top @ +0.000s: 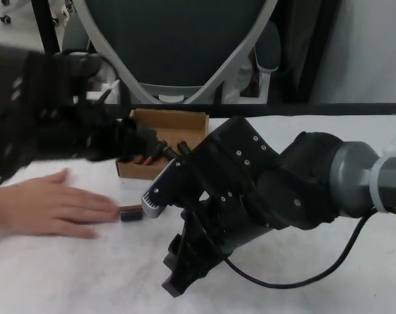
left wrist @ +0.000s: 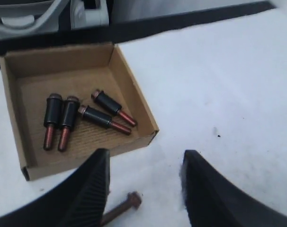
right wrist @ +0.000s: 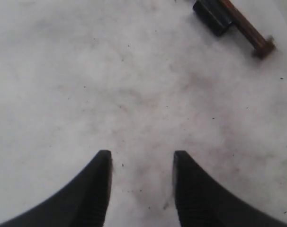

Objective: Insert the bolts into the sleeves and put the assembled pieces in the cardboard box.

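With left and right jaws apart, grip bolt (left wrist: 122, 209) mid-shank, keeping clear of hand (top: 48, 206), seemingly touching sleeve (top: 131, 212).

Blurred left arm (top: 48, 111) across the cardboard box (top: 178, 124), hiding its left part but leaving most of the pieces inside partly in view. Hand (top: 48, 203) cut off at the wrist by the picture's edge. Loose bolt (left wrist: 127, 205) with its shank end hidden behind a finger (left wrist: 86, 194) of the left gripper (left wrist: 144, 161). Sleeve (right wrist: 212, 16) in the right wrist view cut off by the edge, full length impossible to tell.
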Action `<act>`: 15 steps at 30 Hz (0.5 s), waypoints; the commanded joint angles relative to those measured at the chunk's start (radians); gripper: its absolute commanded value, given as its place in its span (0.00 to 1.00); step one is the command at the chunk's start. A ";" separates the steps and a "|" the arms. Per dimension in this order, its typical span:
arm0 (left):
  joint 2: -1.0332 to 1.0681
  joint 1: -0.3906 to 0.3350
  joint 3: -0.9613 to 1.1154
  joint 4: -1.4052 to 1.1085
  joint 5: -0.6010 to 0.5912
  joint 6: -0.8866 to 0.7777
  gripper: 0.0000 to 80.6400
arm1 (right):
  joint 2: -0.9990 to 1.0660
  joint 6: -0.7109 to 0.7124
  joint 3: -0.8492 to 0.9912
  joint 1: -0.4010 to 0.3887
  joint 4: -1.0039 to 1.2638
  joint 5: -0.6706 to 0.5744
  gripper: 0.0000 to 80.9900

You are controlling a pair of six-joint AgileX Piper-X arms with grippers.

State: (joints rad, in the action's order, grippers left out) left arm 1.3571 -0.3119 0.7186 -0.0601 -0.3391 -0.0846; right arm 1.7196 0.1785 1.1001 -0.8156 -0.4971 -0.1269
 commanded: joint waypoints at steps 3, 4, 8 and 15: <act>-0.173 -0.019 -0.190 -0.182 0.003 -0.026 0.56 | -0.004 0.009 0.045 0.006 -0.027 0.008 0.49; -0.220 -0.027 -0.239 -0.213 0.005 -0.026 0.56 | -0.004 0.009 0.050 0.006 -0.033 0.017 0.49; -0.387 -0.063 -0.395 -0.266 0.068 -0.020 0.56 | -0.004 0.012 0.058 0.006 -0.045 0.056 0.49; -0.565 -0.110 -0.592 -0.332 0.106 0.018 0.56 | -0.002 0.016 0.058 0.008 -0.043 0.127 0.49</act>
State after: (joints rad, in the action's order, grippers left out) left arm 0.8258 -0.4146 0.1563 -0.3636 -0.2474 -0.0931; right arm 1.7196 0.1828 1.1493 -0.8156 -0.5395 -0.0339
